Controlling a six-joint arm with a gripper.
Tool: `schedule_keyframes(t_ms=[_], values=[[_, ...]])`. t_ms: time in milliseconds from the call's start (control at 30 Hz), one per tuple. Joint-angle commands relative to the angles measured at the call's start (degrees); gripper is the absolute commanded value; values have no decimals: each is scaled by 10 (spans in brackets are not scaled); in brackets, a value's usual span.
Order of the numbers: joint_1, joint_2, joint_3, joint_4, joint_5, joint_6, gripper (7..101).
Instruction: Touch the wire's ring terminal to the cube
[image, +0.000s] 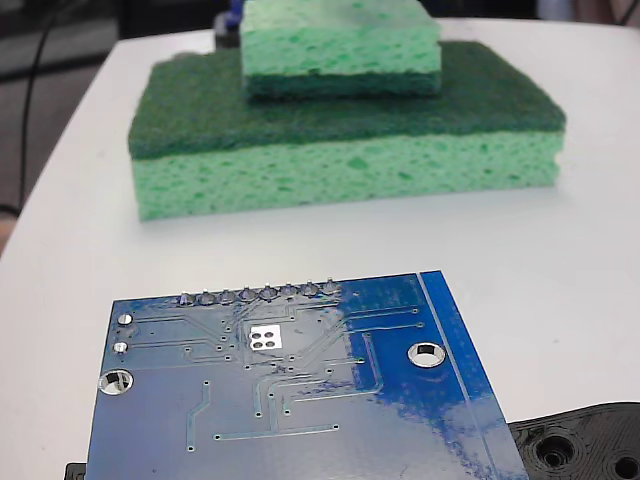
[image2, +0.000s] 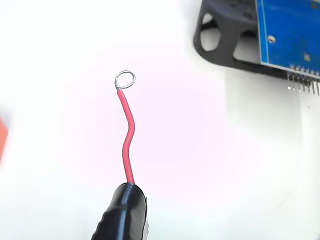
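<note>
From my wrist view I see the wire (image2: 127, 137). It is thin and red, and it bends a little like a soft wave. At its bottom end it goes into a fat black plug (image2: 121, 215) with a shiny skin. At its top end sits the ring terminal (image2: 125, 79). It is a tiny silver loop with a round hole, and I can see the white desk (image2: 60, 60) right through the hole. The ring hangs over bare white desk and touches nothing that I can see.

I cannot see my jaws in either view, so I cannot tell if they are clenched or released.

Up in the right corner of my wrist view is a blue circuit board (image2: 292, 32) with a row of little pins on its edge. It rests on a black plastic holder (image2: 220, 35) with big holes. It is well apart from the ring. At the left edge there is a small orange bit (image2: 2, 137), too cut off to tell what it is.

The fixed view shows the blue board (image: 290, 390) up close, with thin lines and small holes. Behind it lies a big green sponge (image: 345, 150) with a dark top, and a small green sponge (image: 340, 45) sits on it. The wire does not show in this view.
</note>
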Motion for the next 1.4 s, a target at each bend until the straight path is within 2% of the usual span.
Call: schedule_keyframes(t_ms=[33,233,667,1400], values=[[15,2,18,-24,-7,2,1003],[67,2,43,-31,-35,1,1003],[58,2,83,-37,-2,42,1003],[62,2,83,-40,-13,35,1003]])
